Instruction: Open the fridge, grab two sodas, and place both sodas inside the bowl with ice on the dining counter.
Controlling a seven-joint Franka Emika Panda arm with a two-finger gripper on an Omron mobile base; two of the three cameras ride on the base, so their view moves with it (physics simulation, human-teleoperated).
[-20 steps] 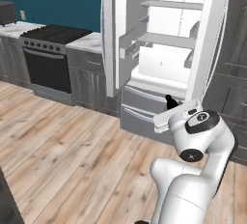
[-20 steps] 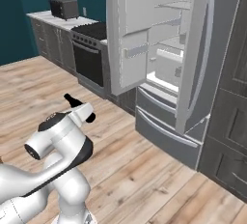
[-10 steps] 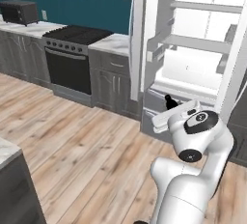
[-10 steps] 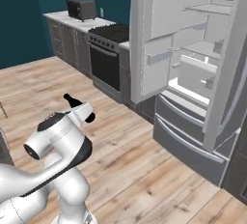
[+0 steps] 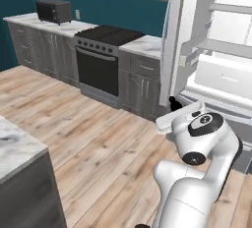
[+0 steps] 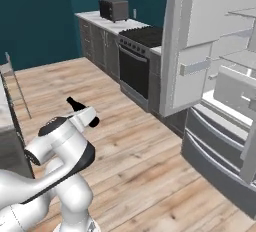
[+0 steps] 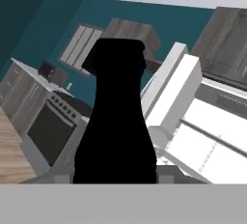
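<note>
My gripper (image 5: 172, 109) is shut on a dark, near-black slim soda (image 5: 173, 102), held upright in front of the arm's folded elbow. From the other side the same soda (image 6: 75, 103) sticks up from the gripper (image 6: 80, 109). In the hand view the soda (image 7: 116, 121) is a black silhouette that hides the fingertips. The fridge (image 5: 216, 50) stands open at the right, white shelves showing, its door (image 6: 200, 31) swung out. A corner of the dining counter (image 5: 15, 148) shows at the lower left. The bowl is out of view.
A black stove (image 5: 101, 65) sits among dark grey cabinets under marble tops along the teal back wall, with a small dark oven (image 5: 53, 10) at the far left. Wooden floor (image 5: 88, 133) lies between the arm and the cabinets. A thin stool frame (image 6: 15, 86) stands at the left.
The whole picture has shifted: the base has moved, so the fridge has slid to the right and the dining counter's corner has come in. The arm keeps its pose with the soda.
</note>
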